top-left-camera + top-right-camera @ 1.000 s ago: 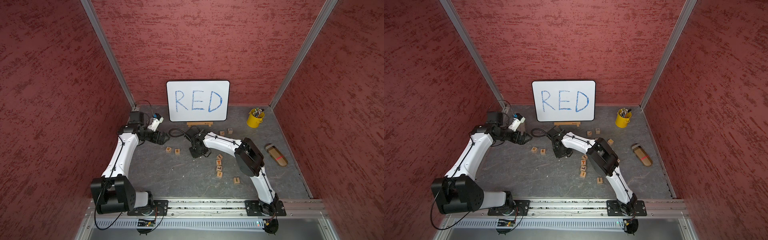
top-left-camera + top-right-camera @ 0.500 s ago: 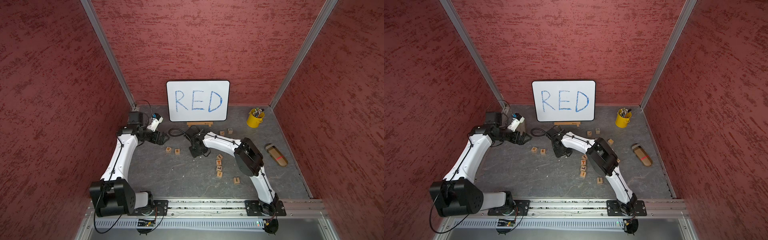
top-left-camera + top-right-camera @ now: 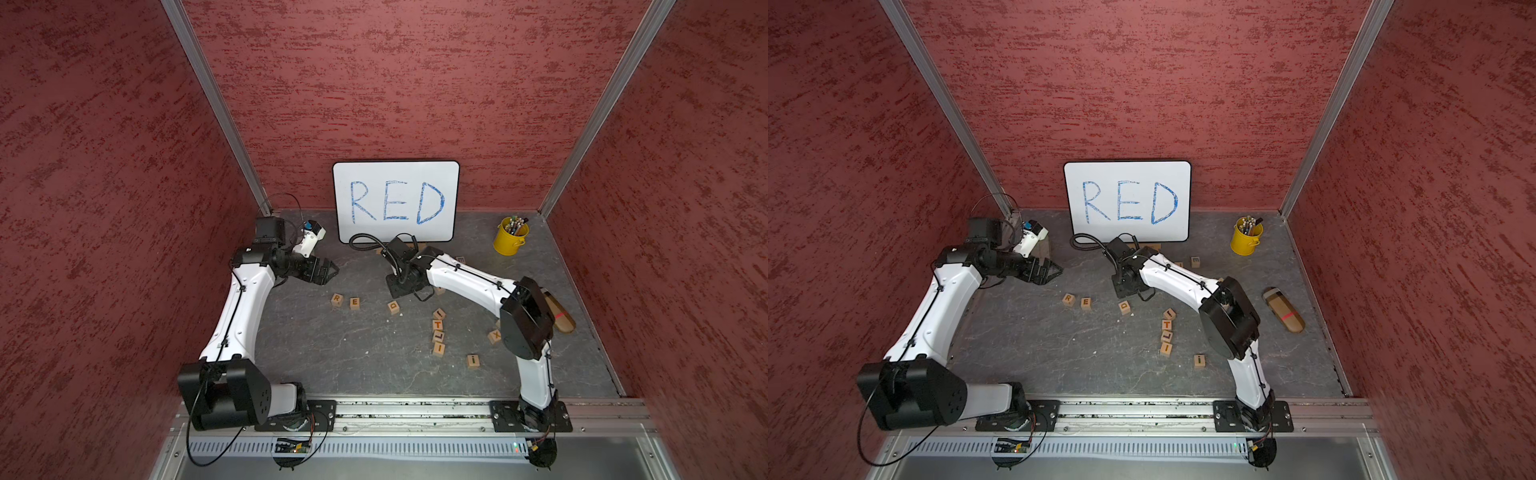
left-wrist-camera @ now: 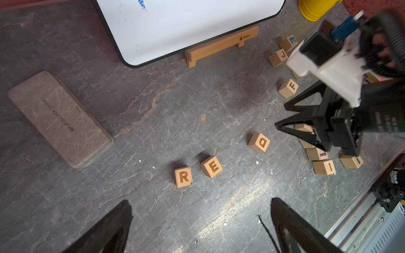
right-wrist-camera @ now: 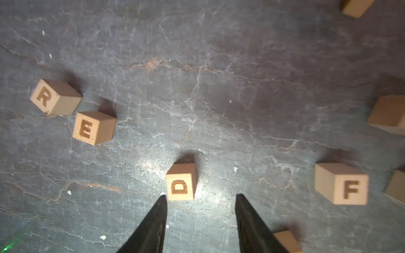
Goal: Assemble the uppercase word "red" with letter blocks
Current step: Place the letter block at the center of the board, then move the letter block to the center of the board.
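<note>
Your right gripper [image 5: 200,196] and left gripper [image 4: 201,199] both have fingers spread, holding nothing. Take the D block [image 5: 180,183] squarely and bring it just beside the E block [image 5: 93,127].

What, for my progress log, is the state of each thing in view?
R block: on the table, letter up, free.
E block: letter up, close beside the R block, not touching.
D block: letter up, askew, well apart from the E block.
right gripper: open, empty, tips just short of the D block.
left gripper: open, empty.
whiteboard: upright.
yellow cup: upright, holding pens.
</note>
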`<action>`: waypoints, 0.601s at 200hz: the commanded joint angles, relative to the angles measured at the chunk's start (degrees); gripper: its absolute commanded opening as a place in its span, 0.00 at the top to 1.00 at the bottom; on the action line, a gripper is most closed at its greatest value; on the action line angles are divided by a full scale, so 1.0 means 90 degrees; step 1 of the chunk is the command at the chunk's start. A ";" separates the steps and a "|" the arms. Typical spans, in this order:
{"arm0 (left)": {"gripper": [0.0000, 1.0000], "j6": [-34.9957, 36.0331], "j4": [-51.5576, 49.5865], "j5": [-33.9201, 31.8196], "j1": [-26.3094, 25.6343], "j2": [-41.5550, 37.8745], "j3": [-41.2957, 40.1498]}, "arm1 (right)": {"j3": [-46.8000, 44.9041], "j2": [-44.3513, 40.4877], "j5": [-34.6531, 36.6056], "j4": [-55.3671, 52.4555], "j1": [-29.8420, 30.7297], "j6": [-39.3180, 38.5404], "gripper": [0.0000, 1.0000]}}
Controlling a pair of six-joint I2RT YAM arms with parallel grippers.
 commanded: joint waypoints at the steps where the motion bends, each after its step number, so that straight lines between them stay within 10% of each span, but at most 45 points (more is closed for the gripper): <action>1: 0.00 -0.0063 -0.0153 -0.0068 -0.0309 0.0141 0.0178 | -0.0399 -0.0663 -0.0007 0.0689 -0.0332 0.0115 0.48; 120: 0.00 -0.0494 -0.0422 -0.1189 -0.2941 0.2040 0.1307 | -0.3470 -0.3868 -0.0462 0.2502 -0.2470 0.0620 0.48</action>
